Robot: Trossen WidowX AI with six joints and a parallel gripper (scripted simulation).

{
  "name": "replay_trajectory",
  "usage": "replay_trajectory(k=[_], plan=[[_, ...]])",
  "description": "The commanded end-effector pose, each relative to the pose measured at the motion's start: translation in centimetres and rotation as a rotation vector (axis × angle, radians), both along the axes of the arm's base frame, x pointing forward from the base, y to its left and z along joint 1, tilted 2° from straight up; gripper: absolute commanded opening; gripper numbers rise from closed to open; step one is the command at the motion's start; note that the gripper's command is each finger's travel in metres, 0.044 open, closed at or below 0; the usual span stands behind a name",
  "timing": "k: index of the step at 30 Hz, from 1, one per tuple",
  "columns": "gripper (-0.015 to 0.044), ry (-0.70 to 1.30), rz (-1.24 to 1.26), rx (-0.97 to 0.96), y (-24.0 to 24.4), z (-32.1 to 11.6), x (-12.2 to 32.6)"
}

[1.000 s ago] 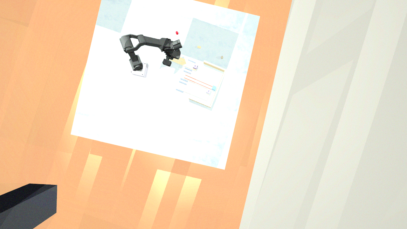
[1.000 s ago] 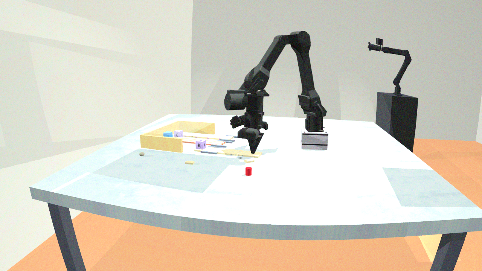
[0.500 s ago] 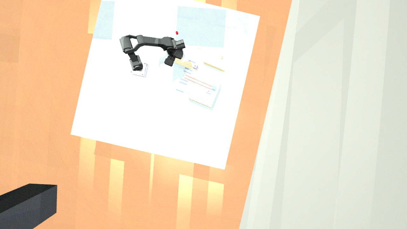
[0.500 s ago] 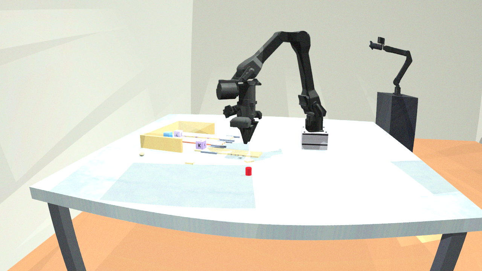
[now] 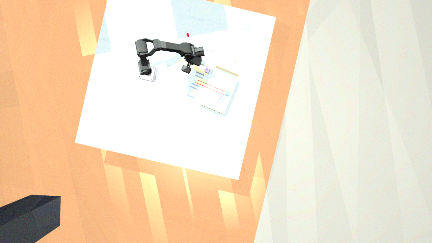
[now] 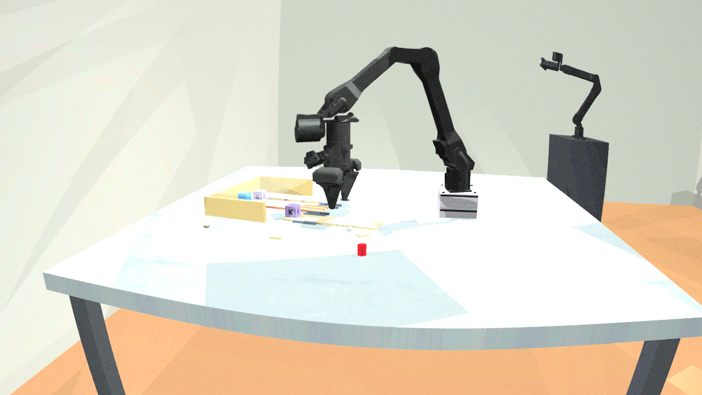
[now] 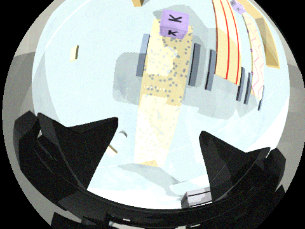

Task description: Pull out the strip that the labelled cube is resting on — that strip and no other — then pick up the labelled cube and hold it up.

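While the arm bends over from its base (image 6: 458,202) with the wrist pointing straight down, the gripper (image 6: 339,198) stands spread wide and holds nothing, above the dotted strip (image 7: 162,102). The labelled cube (image 7: 174,22) rests on the far end of this strip, outside the tray (image 6: 234,208). The exterior and top views show the red cylinder (image 6: 361,249) and a second lettered cube (image 6: 259,195) inside the tray.

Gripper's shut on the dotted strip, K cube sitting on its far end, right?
Not shut: the gripper is open, fingers spread either side of the dotted strip and holding nothing, as the wrist view shows. The K cube does sit on its far end.
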State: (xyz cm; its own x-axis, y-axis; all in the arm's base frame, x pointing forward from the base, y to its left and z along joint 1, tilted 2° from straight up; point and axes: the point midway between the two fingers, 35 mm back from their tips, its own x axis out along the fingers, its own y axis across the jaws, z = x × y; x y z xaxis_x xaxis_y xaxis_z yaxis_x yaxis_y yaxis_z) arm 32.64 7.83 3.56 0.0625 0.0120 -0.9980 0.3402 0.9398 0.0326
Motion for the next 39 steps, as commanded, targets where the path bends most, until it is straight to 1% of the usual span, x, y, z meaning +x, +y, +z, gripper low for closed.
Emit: replay_trajectory(k=[1,32,39], plan=[[0.0440,-0.005,0.004,0.004,-0.4,0.4,1.4],[0.0440,-0.014,0.004,0.001,-3.9,3.0,11.4],[0.0256,-0.014,0.004,0.001,-3.9,2.1,11.5]])
